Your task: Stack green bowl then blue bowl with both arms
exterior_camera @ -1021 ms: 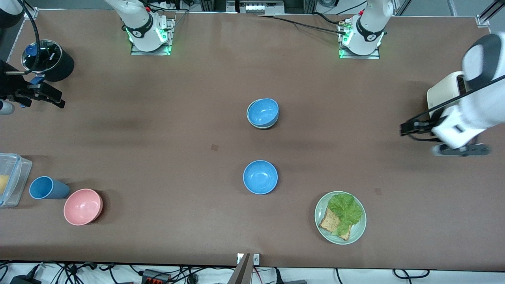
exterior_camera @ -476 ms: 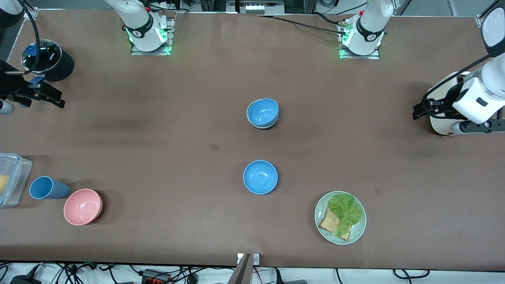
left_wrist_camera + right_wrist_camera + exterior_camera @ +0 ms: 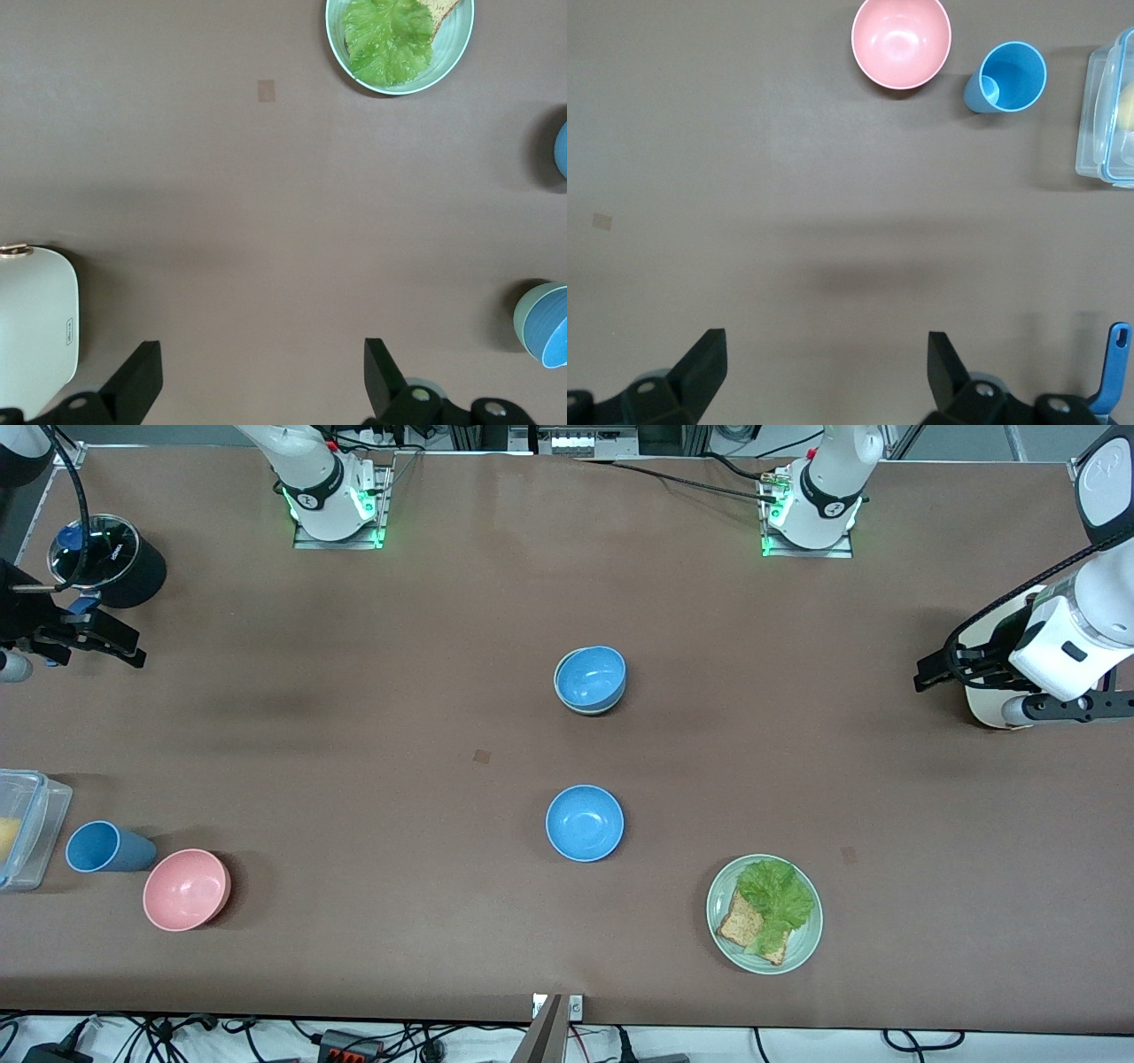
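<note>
A blue bowl (image 3: 592,676) sits nested in the green bowl (image 3: 574,707) at the middle of the table. Only the green rim shows under it. The stack also shows in the left wrist view, blue bowl (image 3: 554,329) inside the green bowl (image 3: 524,312). A second blue bowl (image 3: 585,823) stands alone, nearer to the front camera. My left gripper (image 3: 932,670) is open and empty in the air at the left arm's end of the table, its own view (image 3: 261,382) showing bare table between the fingers. My right gripper (image 3: 104,642) is open and empty at the right arm's end (image 3: 824,365).
A green plate (image 3: 802,948) with lettuce and bread lies near the front edge. A white appliance (image 3: 988,704) stands under the left arm. A pink bowl (image 3: 187,888), a blue cup (image 3: 102,847) and a clear container (image 3: 22,828) stand at the right arm's end, with a black pot (image 3: 108,558) farther back.
The left arm has swung up and away from the front camera, over the white appliance, then settled. The right arm and the bowls have not moved.
</note>
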Motion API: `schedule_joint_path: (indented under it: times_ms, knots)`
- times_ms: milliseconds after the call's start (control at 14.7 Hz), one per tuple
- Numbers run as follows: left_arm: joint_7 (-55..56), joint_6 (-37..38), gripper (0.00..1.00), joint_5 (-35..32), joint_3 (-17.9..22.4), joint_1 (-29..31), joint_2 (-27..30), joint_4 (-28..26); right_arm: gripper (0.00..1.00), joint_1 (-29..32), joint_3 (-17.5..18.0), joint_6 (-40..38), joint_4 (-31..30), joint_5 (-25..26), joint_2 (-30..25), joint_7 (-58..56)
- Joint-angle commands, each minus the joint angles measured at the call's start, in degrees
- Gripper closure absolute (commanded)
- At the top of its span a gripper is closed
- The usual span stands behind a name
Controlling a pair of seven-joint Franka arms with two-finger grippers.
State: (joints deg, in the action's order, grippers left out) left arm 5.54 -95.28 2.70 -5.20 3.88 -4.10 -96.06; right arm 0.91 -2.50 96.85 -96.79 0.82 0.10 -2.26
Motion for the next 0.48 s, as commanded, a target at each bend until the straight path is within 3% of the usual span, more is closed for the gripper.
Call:
schedule_joint_path:
  times_ms: [0,408]
  knots:
    - [-0.79,0.62,0.00,0.55,0.10,-0.28,1.20,-0.27,0.00,0.59,0.56,-0.96,-0.33,0.42,-1.07,-0.55]
    - [-0.62,0.97,0.00,1.08,0.45,0.07,0.76,-0.27,0.00,0.59,0.56,-1.23,-0.33,0.24,-0.98,-0.55]
